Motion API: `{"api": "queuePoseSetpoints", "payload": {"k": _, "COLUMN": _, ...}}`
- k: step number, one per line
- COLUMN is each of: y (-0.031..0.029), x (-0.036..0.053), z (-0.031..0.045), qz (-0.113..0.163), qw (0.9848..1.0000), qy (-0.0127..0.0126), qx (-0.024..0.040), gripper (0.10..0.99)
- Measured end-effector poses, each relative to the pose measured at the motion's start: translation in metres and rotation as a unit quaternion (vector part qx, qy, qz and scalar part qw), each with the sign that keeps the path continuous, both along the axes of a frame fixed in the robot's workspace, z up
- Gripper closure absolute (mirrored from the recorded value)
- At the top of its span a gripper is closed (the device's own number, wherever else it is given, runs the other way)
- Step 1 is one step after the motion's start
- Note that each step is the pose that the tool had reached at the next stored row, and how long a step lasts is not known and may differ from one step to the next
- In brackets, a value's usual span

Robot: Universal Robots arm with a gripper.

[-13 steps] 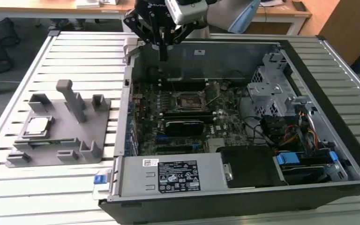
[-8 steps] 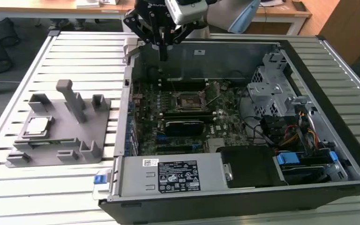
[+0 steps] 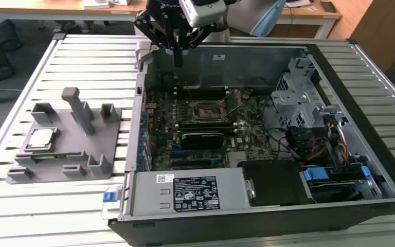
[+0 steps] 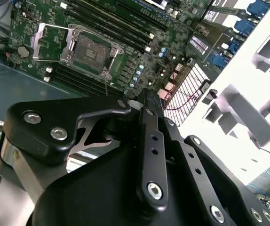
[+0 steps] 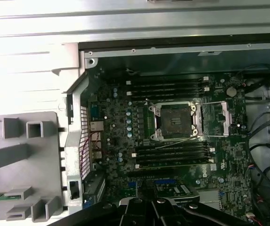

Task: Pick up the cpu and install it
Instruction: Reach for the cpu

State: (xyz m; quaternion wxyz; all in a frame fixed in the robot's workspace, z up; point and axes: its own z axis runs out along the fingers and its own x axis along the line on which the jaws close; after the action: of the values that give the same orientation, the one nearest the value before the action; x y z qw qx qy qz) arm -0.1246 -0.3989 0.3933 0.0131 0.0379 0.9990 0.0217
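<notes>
Seemingly closed and empty, the hand (image 3: 177, 63) hovers well apart from the cpu (image 3: 41, 138).

**CPU** (image 3: 41, 137): one small, flat, square chip with a silver-grey metal top and a thin darker rim. It is laid flat, metal face up, and seated in a shallow square recess of the grey fixture block (image 3: 81, 146). It is not touched by the claw (image 3: 177, 64). It is found well apart from the claw, toward the exterior view's left, outside the open computer case (image 3: 252, 231) over which the claw is held.
</notes>
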Motion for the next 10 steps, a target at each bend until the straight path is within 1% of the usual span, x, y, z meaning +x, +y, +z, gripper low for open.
{"api": "queuePoseSetpoints", "payload": {"k": 10, "y": 0.0, "x": -0.0036, "z": -0.0001, "qz": 0.0, "qw": 1.0, "qy": 0.0, "qx": 0.0, "gripper": 0.98}}
